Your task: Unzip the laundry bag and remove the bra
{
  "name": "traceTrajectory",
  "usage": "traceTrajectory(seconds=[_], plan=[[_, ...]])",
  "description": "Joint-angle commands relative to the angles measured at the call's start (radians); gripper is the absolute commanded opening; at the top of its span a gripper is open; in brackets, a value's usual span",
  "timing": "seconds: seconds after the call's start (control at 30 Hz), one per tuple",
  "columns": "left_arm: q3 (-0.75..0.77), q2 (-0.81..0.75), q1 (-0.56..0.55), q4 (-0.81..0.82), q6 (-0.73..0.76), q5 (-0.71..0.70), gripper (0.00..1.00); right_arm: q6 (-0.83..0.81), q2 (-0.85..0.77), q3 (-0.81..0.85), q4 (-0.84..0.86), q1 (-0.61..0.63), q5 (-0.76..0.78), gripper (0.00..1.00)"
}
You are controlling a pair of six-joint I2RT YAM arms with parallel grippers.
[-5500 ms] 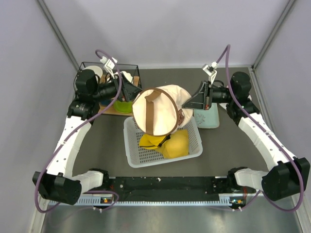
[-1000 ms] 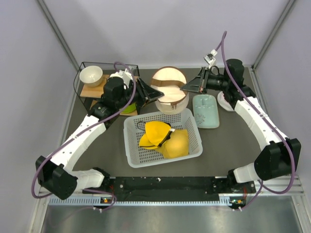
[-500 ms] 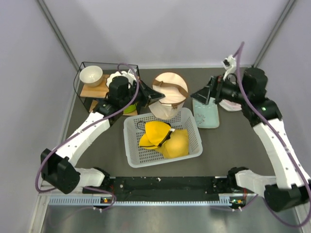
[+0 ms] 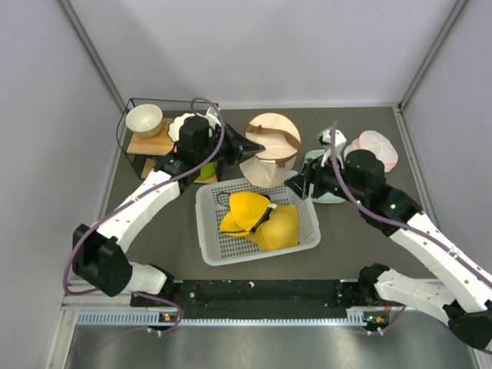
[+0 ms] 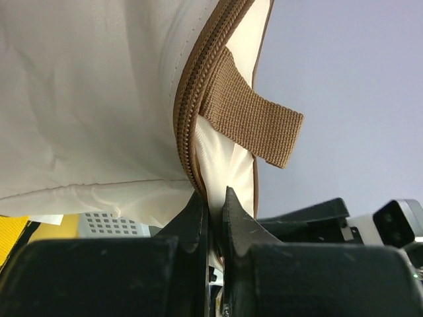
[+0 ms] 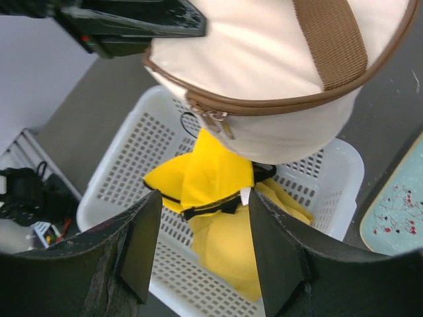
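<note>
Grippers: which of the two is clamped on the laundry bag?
The left gripper: it pinches cream fabric of the laundry bag beside its brown zip. The right gripper hangs open by the white basket, holding nothing.

The bench (image 4: pixel 346 246) has one laundry bag (image 4: pixel 269 146) held in the air above it. At its middle is one white lattice basket (image 4: pixel 215 238) holding one yellow padded garment (image 4: pixel 265 223) that shows two rounded cups, and toward the right edge are one pale green tray (image 6: pixel 396 211) and one pink-rimmed white mesh piece (image 4: pixel 374 146) beyond it. In the far left corner stands one black wire rack (image 4: pixel 157 100) with one white bowl (image 4: pixel 144 119) on one wooden shelf (image 4: pixel 142 144). There are two arms, giving one left end effector (image 4: pixel 257 147) and one right end effector (image 4: pixel 298 184).
</note>
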Motion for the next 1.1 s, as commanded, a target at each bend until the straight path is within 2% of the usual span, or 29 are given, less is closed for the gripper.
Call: traceTrajectory(seconds=[0.0, 0.07, 0.2, 0.33, 0.4, 0.73, 0.77, 0.8, 0.9, 1.07], plan=[[0.047, 0.008, 0.006, 0.129, -0.028, 0.034, 0.00, 0.019, 0.053, -0.001, 0.109, 0.011, 0.103, 0.55], [0.045, 0.008, 0.006, 0.135, -0.028, 0.037, 0.00, 0.027, 0.082, 0.008, 0.118, 0.012, 0.120, 0.50], [0.047, 0.003, 0.006, 0.133, -0.023, 0.045, 0.00, 0.033, 0.113, 0.012, 0.148, 0.011, 0.132, 0.46], [0.045, -0.003, 0.006, 0.130, -0.017, 0.056, 0.00, 0.051, 0.156, 0.029, 0.155, 0.012, 0.105, 0.33], [0.042, -0.007, 0.006, 0.127, -0.011, 0.063, 0.00, 0.056, 0.156, 0.028, 0.172, 0.011, 0.128, 0.30], [0.041, -0.014, 0.009, 0.123, -0.003, 0.073, 0.00, 0.073, 0.127, 0.019, 0.209, 0.011, 0.131, 0.28], [0.039, -0.015, 0.009, 0.126, -0.002, 0.073, 0.00, 0.077, 0.128, 0.017, 0.214, 0.012, 0.126, 0.25], [0.038, -0.017, 0.009, 0.127, -0.002, 0.073, 0.00, 0.074, 0.128, 0.019, 0.215, 0.011, 0.126, 0.16], [0.035, -0.018, 0.010, 0.127, -0.003, 0.077, 0.00, 0.080, 0.127, 0.020, 0.217, 0.012, 0.132, 0.03], [0.030, -0.029, 0.015, 0.127, 0.001, 0.077, 0.00, 0.080, 0.107, 0.011, 0.211, 0.012, 0.157, 0.00]])
